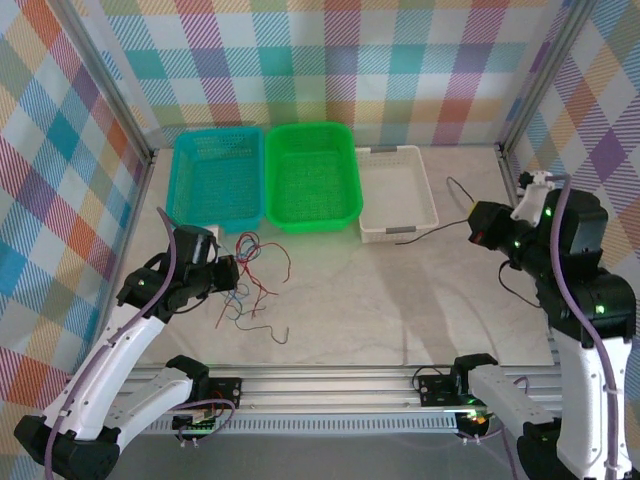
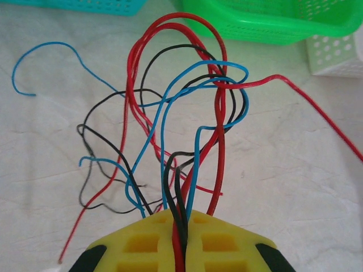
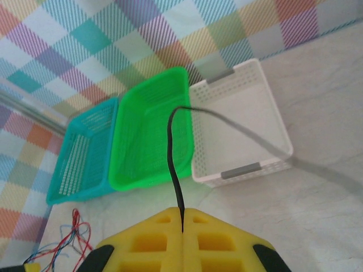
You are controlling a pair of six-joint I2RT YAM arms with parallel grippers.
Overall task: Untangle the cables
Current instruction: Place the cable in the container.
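Three baskets sit in a row along the far edge of the pale marbled surface (image 1: 400, 310). The teal basket (image 1: 215, 180) is at the left, the green basket (image 1: 310, 175) in the middle and the white basket (image 1: 397, 190) at the right, side by side with their walls touching or nearly so.

Cables (image 1: 252, 285): a loose tangle of thin red, black and blue strands. It lies on the left half of the surface, just in front of the teal basket's near wall and toward the near-left corner.

Left pincer (image 1: 228, 272): at the left side of the tangle. In the left wrist view the left pincer (image 2: 180, 224) has its yellow fingers (image 2: 142, 243) pressed together. A black and a red strand are pinched in the seam, and the blue ones run in beside them. From there the cables (image 2: 170, 113) fan up in tall loops toward the green basket (image 2: 272, 22). One red end trails off to the right and one blue end curls off to the left.

Right pincer (image 1: 478, 225): raised near the right edge, just right of the white basket and well apart from the tangle. In the right wrist view the right pincer (image 3: 182, 218) is pressed together on a single black cable (image 3: 172, 153). That cable rises from the seam and arcs over the white basket (image 3: 249, 113). In the top view the black cable (image 1: 456, 184) shows as a thin dark curve beside the basket's right wall.
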